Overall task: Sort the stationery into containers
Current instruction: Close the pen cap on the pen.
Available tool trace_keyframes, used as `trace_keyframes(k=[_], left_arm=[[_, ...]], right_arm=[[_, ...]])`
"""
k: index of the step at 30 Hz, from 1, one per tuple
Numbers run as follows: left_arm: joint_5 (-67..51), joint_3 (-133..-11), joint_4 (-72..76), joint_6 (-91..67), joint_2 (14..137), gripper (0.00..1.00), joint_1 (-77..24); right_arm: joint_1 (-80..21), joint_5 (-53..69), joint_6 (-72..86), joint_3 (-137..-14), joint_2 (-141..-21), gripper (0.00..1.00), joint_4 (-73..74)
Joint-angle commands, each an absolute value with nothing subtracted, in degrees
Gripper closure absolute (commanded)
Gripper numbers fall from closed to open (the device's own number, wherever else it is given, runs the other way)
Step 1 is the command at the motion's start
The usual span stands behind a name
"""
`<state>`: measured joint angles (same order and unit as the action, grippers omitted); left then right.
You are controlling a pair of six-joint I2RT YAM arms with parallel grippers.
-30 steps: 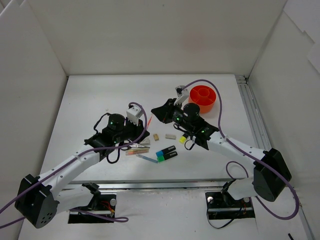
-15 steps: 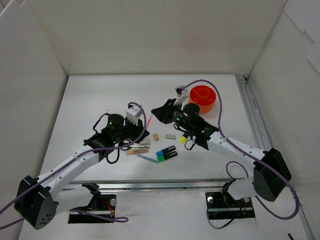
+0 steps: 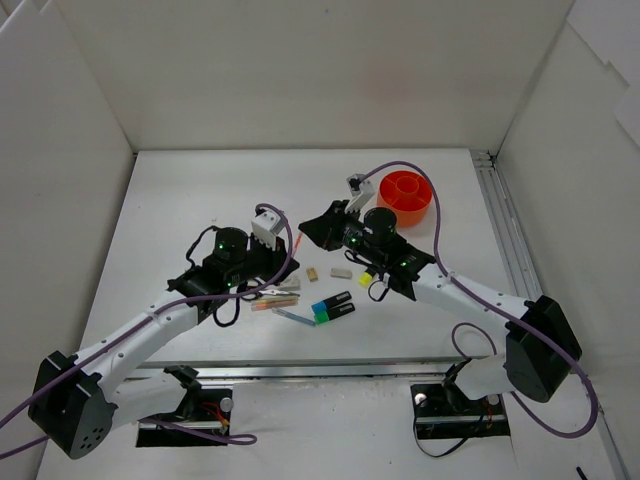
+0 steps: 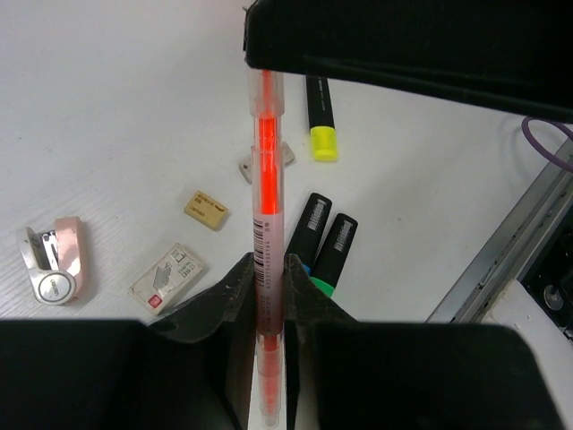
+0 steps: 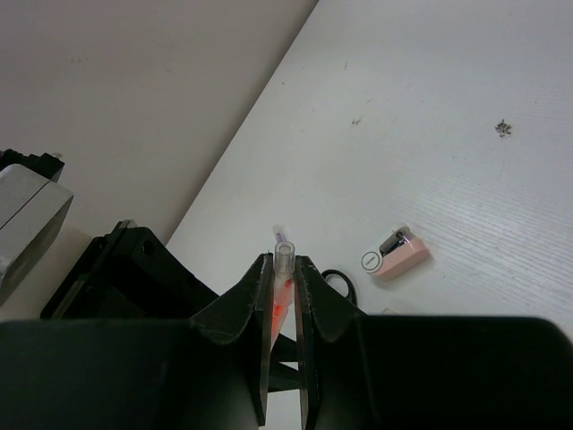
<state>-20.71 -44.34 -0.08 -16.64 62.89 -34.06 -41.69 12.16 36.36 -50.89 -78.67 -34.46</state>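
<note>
From above, only a thin red sliver of the pen [image 3: 299,241] shows, over the middle of the tabletop [image 3: 180,200]. It points mostly at the far edge, leaning a little right, and the arm bodies hide what grips it.

A bundle of pens [image 3: 275,298], partly under the left arm, is too fine to count.

The left wrist view fills the gap. The left pincer [image 4: 266,273] is clamped on the pen, held clear of the tabletop. The pen's long axis runs straight out from the fingers, and the black body of the right arm cuts off its far end. Below it lie:
- a pink stapler;
- small erasers [image 4: 206,209];
- 2 highlighters [image 4: 311,224] side by side, their coloured ends partly behind a finger;
- 1 yellow highlighter [image 4: 320,121] beyond them.

The right wrist view shows the right pincer [image 5: 283,269] clamped on the same pen, its clear end poking just past the fingertips. Only 1 black loop of the scissors [image 5: 336,282] shows behind a finger.

The cup [image 3: 405,192] appears only from above, toward the far right corner, apart from the pen.
</note>
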Motion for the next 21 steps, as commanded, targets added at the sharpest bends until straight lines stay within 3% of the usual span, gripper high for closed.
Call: trace_keyframes(k=[1, 12, 21], left_arm=[[-19.7, -46.0, 6.8, -16.9, 62.3, 1.0, -33.8], [-11.9, -46.8, 20.2, -15.6, 64.9, 1.0, -33.8], [-14.9, -52.5, 25.6, -9.4, 64.4, 1.0, -30.9]], right_arm=[[-42.5, 14.0, 38.2, -53.5, -79.5, 1.0, -38.4], [-42.5, 17.8, 35.9, -53.4, -79.7, 1.0, -38.6], [-43.4, 24.2, 25.3, -48.1, -81.1, 1.0, -38.1]])
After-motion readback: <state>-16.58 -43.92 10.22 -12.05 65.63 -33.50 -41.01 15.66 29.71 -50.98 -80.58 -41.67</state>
